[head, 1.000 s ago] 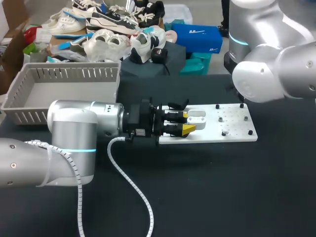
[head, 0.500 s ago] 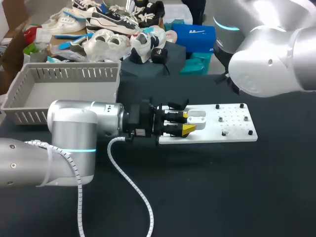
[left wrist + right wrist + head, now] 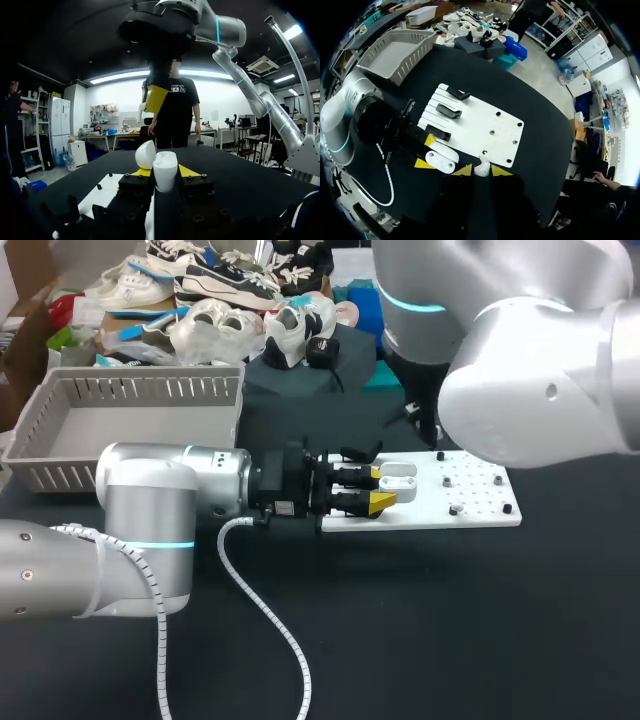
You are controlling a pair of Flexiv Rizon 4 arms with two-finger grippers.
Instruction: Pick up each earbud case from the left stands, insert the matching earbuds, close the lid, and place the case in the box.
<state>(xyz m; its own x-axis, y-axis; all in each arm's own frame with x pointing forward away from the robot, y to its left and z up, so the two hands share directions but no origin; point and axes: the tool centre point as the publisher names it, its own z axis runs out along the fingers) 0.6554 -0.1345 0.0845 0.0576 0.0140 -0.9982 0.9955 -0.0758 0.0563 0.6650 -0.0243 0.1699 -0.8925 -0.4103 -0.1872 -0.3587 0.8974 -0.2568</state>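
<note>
Held between the left jaws (a yellow tip on each side), lid open: earbud case (image 3: 165,172). Pinched in the right jaws: white earbud (image 3: 482,166).

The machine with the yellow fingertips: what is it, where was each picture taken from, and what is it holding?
These are two robot arms at a table. One picture looks down from above and behind them; the other two come from a camera on each wrist. The left hand grips an open white earbud case. The right hand hangs above it, pinching a small white earbud. On the table lie a white board with black stands and a grey basket.
</note>
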